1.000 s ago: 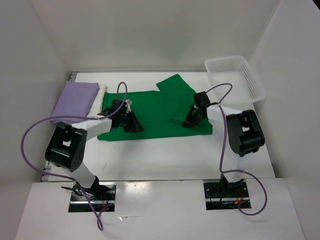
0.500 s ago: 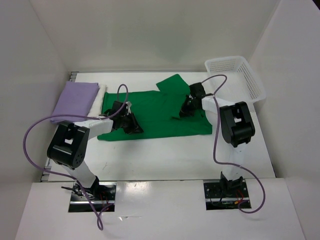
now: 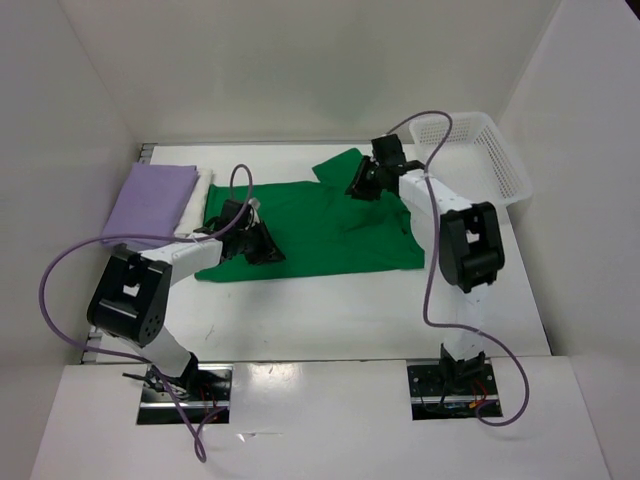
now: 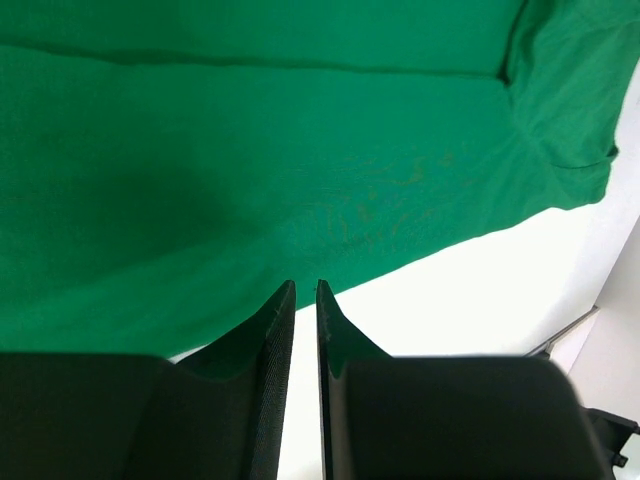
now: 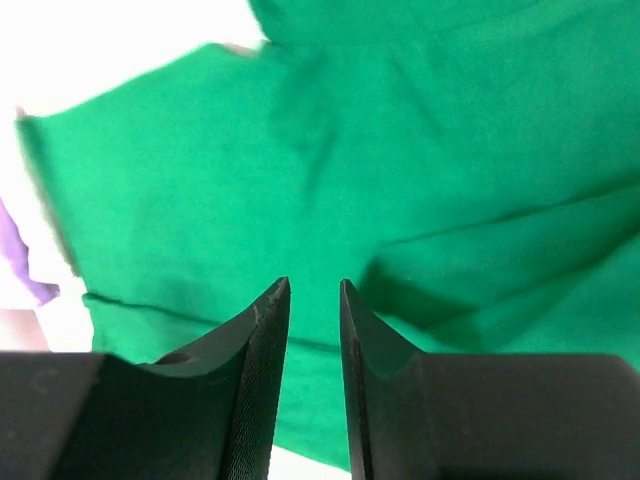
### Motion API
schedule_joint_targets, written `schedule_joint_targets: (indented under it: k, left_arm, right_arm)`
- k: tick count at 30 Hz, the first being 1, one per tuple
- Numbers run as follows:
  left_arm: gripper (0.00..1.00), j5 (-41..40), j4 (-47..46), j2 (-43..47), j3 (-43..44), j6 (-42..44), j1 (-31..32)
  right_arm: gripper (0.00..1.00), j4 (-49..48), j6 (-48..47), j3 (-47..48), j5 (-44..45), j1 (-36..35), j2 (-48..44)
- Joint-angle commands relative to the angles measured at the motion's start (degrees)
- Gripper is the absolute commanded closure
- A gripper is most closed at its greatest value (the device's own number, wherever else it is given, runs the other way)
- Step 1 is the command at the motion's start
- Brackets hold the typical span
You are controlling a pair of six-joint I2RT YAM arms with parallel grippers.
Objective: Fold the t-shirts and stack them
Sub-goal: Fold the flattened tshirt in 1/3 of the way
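A white plastic lattice basket (image 3: 478, 150) stands upright, open side up, at the far right corner of the white table (image 3: 330, 310), close to the right-hand one of the plain white walls (image 3: 300, 70) enclosing the tabletop on three sides.

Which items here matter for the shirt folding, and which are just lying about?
Job in hand:
- green t-shirt, spread on the table
- lavender t-shirt, folded, far left

Lying about:
- white lattice basket, far right corner
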State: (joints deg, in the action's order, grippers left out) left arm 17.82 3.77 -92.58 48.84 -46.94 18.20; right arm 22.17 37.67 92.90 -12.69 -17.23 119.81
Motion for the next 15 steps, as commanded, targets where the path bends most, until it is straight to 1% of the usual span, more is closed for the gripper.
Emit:
schedule_joint_targets:
  k: [1,2,5,6,7,10,14,15]
  left_arm:
    - [0.79,-0.86,-0.96,2.31,-0.15,-0.52,0.43]
    - [0.79,-0.86,-0.96,2.31,0.37,-0.52,0.44]
    - [0.79,-0.25,-0.96,1.62,0.90,-1.05,1.49]
    - [0.79,-0.25,-1.57,0.65,1.60,-1.05,1.49]
    - [0.79,0.36,-2.10,-0.49,2.13,-1.05,2.71]
    - [0.79,0.37,-2.10,-1.90,4.86,-1.05,3.51]
    - [0.78,0.37,-2.10,-2.43,5.56,-1.05,4.22]
    - [0.78,0.37,-2.62,-1.91,5.56,-1.57,4.22]
  right_arm:
    - [0.68,0.87,-3.48,-7.07,7.33,-0.70,-11.94]
    - [0.79,0.07,-2.35,-9.56,7.85,-0.70,-13.36]
    - [1.00,-2.13,-1.29,-16.94,7.85,-0.70,-15.48]
    - [1.00,-2.13,-1.28,-17.66,6.20,-0.70,-15.48]
    - [1.00,-1.61,-1.28,-18.54,5.58,-0.70,-14.35]
    - [1.00,-1.61,-1.28,-19.07,4.25,-0.70,-12.07]
    - [1.00,-0.03,-2.07,-14.43,4.25,-0.70,-7.67]
    - [1.00,0.76,-2.68,-11.46,4.25,-0.70,-6.62]
